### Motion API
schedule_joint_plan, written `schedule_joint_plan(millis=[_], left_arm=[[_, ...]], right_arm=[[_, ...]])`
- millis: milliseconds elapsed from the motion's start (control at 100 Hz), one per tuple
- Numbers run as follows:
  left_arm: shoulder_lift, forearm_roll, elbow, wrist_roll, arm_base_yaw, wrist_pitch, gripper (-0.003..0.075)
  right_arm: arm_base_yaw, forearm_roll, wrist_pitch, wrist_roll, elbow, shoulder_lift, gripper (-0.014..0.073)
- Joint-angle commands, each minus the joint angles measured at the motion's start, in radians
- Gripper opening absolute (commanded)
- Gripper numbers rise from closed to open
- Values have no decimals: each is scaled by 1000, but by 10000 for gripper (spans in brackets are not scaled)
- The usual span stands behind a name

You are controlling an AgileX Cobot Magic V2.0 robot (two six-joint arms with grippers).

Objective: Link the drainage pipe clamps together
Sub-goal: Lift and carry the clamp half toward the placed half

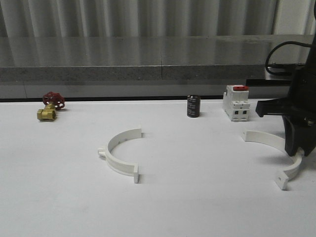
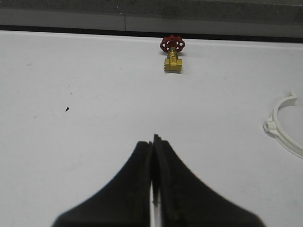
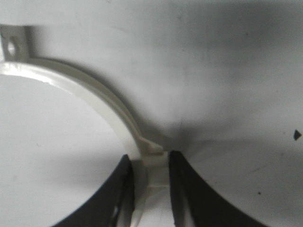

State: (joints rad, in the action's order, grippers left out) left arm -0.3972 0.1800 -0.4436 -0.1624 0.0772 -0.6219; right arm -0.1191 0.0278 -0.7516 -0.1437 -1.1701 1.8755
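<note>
Two white drainage pipe clamps lie flat on the white table. The left clamp [image 1: 116, 160] sits mid-table with its opening toward the right; part of its arc [image 2: 286, 137] shows in the left wrist view. The right clamp [image 1: 264, 138] lies at the right with my right gripper [image 1: 298, 150] down on its far curve. In the right wrist view the right gripper [image 3: 149, 158] is shut on that clamp's band [image 3: 90, 90] at its small middle tab. My left gripper [image 2: 154, 139] is shut with nothing in it, above bare table to the left of the left clamp.
A brass valve with a red handwheel [image 1: 49, 107] [image 2: 172, 54] stands at the back left. A black cylinder [image 1: 193, 106] and a white red-topped switch block [image 1: 236, 102] stand at the back, the block close behind the right clamp. A grey ledge [image 1: 148, 69] borders the table's far edge.
</note>
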Motion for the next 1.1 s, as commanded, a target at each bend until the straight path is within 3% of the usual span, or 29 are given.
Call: schedule_joint_plan(millis=[0,280,670,1090], left_arm=[[-7,21,-26,0,-3,68,-21],[-7,21,-26,0,-3,68,-21],[-7,21,-26,0,-3,68,-21],[-7,21,-26,0,-3,68,-21]], right_arm=[[1,4,1,3,-25,-44,157],[-20,25,-42,-29,-73,-46,157],[-274,0,-20,-268,-212,-42,157],[-401,-94,-84,-445,-326,41,146]])
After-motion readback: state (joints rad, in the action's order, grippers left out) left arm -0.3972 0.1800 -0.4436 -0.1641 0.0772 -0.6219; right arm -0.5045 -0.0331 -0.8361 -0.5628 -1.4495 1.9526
